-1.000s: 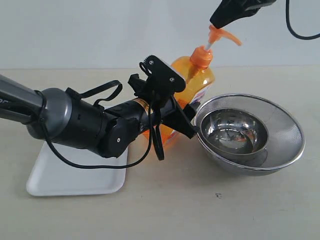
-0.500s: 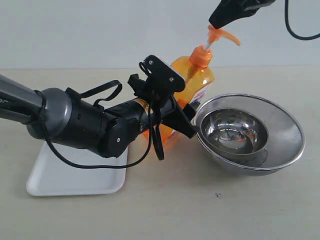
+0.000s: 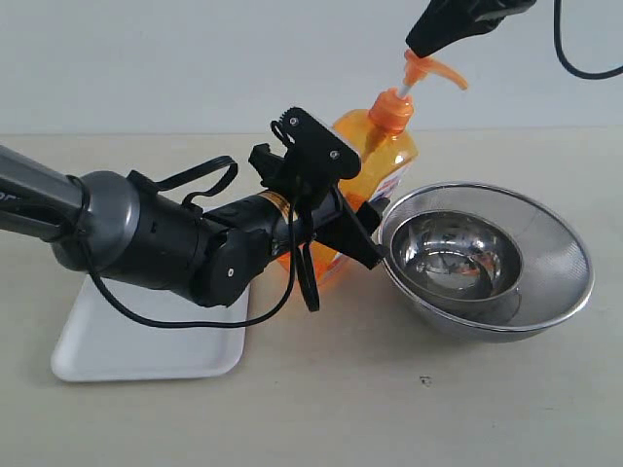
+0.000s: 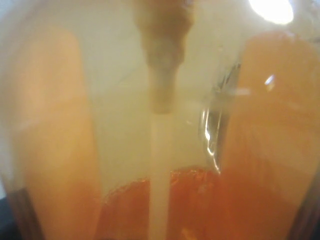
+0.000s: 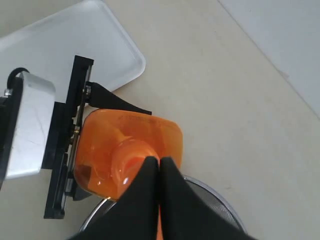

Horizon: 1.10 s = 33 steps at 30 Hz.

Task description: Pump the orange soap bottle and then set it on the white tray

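Observation:
The orange soap bottle (image 3: pixel 389 156) stands tilted between the white tray (image 3: pixel 117 345) and the steel bowls. My left gripper (image 3: pixel 336 199) is shut on the bottle's body from the tray side. In the left wrist view the translucent bottle (image 4: pixel 250 125) fills the picture, and both fingers show through it, one at each side. My right gripper (image 3: pixel 417 47) is shut, its fingertips together on top of the orange pump head (image 3: pixel 428 70). From above, the right gripper (image 5: pixel 159 162) covers the pump over the bottle (image 5: pixel 115 145). The white stem shows extended.
Two nested round steel bowls (image 3: pixel 545 292) sit right of the bottle and touch it; their rim (image 5: pixel 225 205) lies under the right fingers. The white tray (image 5: pixel 60 45) lies partly under the left arm (image 3: pixel 146 238). A black cable loops below that arm.
The right gripper and the pump head have hardly moved. The left arm and the bottle have stayed put.

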{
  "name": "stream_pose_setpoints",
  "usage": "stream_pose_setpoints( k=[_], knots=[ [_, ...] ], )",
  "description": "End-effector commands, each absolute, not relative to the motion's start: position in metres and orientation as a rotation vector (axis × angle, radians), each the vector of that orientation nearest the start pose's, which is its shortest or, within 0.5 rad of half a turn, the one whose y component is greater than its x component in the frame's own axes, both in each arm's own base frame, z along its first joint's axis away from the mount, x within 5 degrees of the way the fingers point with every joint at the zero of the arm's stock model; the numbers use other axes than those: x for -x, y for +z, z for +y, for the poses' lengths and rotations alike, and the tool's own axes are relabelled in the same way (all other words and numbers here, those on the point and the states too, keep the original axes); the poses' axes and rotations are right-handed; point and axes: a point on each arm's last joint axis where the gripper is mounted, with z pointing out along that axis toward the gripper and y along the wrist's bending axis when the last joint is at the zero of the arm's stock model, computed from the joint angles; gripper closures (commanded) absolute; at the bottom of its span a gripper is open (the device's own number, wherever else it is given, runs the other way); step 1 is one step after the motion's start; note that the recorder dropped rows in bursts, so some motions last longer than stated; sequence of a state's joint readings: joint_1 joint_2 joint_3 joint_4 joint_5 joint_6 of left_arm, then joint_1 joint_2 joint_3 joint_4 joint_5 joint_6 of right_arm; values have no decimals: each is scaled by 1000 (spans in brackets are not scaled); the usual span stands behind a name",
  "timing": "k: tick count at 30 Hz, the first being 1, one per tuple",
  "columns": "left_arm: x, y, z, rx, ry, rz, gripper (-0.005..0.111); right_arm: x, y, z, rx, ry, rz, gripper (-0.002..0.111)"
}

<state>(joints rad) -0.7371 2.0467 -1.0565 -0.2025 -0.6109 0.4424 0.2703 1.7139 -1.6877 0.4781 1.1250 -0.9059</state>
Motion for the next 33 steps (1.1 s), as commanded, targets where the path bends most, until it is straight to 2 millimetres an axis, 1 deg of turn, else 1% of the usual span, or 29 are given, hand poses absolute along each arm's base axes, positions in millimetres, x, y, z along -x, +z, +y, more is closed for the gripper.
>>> stream_pose_setpoints(
  k=[1, 4, 9, 14, 30, 33],
  knots=[
    [-323, 164, -280, -790, -218, 1566, 102, -346, 334, 137, 1392, 422, 2272, 108],
    [-323, 164, -280, -790, -218, 1566, 102, -346, 333, 137, 1388, 424, 2277, 108],
    [-323, 164, -280, -788, -218, 1564, 102, -344, 324, 136, 1418, 437, 2290, 108],
    [-323, 164, -280, -788, -218, 1564, 102, -343, 322, 137, 1413, 467, 2291, 108],
    [-323, 164, -280, -788, -218, 1564, 102, -343, 321, 138, 1409, 470, 2298, 108],
    [-323, 164, -280, -788, -218, 1564, 102, -342, 315, 137, 1416, 482, 2315, 108]
  ],
)
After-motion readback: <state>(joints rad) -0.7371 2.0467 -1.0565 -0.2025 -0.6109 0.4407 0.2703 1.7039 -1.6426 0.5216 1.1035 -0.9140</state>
